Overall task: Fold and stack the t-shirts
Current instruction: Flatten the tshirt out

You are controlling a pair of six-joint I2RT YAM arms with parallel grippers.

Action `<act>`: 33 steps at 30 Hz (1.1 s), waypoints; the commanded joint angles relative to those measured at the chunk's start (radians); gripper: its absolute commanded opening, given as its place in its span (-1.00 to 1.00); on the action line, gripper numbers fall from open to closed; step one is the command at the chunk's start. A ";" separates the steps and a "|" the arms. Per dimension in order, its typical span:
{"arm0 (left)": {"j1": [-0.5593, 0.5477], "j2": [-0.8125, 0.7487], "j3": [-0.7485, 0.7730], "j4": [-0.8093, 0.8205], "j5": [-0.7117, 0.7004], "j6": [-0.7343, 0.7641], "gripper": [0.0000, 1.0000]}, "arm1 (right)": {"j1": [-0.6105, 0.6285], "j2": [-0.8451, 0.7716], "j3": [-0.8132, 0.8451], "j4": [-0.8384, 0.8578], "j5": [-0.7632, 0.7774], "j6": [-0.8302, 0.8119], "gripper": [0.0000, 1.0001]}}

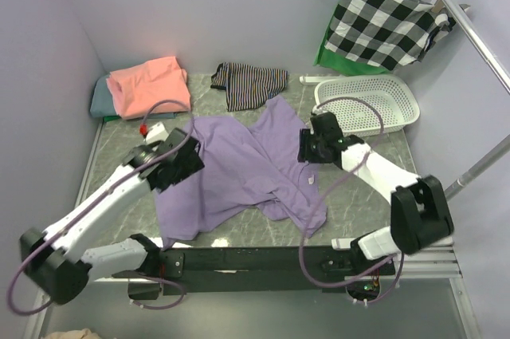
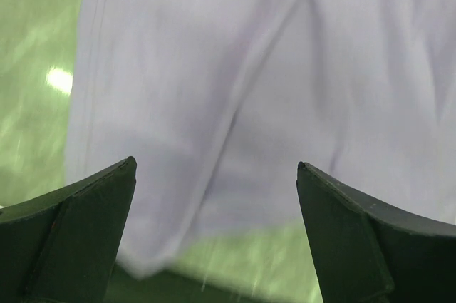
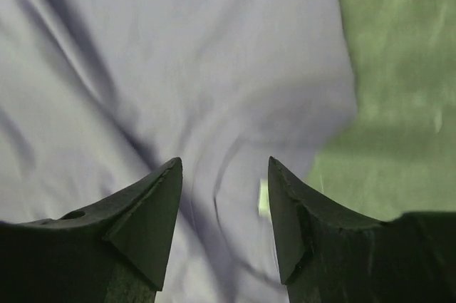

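Note:
A lavender-purple t-shirt [image 1: 239,171] lies crumpled and spread across the middle of the table. My left gripper [image 1: 185,160] hovers over its left edge, jaws wide open and empty; the left wrist view shows the shirt's hem [image 2: 285,68] beneath them [image 2: 216,167]. My right gripper [image 1: 309,150] is over the shirt's right side. Its jaws [image 3: 224,164] stand apart above the collar area [image 3: 178,46], with nothing between them. A folded salmon-pink t-shirt [image 1: 150,85] rests on a grey-teal one [image 1: 99,101] at the back left.
A black-and-white striped cloth [image 1: 249,82] lies at the back centre. A white plastic basket [image 1: 398,108] stands at the back right, and above it a checked cloth [image 1: 386,24] hangs on a wooden hanger. Green marbled tabletop [image 1: 358,203] shows around the shirt.

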 commanded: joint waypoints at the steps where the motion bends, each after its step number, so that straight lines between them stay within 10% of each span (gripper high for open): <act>1: 0.148 0.166 -0.028 0.379 -0.022 0.226 0.99 | -0.050 0.164 0.176 0.119 -0.091 -0.005 0.11; 11: 0.251 0.447 -0.022 0.756 -0.032 0.363 0.84 | -0.076 0.366 0.425 0.085 -0.186 -0.030 0.06; 33: 0.252 0.831 0.215 0.720 -0.173 0.429 0.65 | -0.081 0.398 0.417 0.076 -0.203 -0.045 0.05</act>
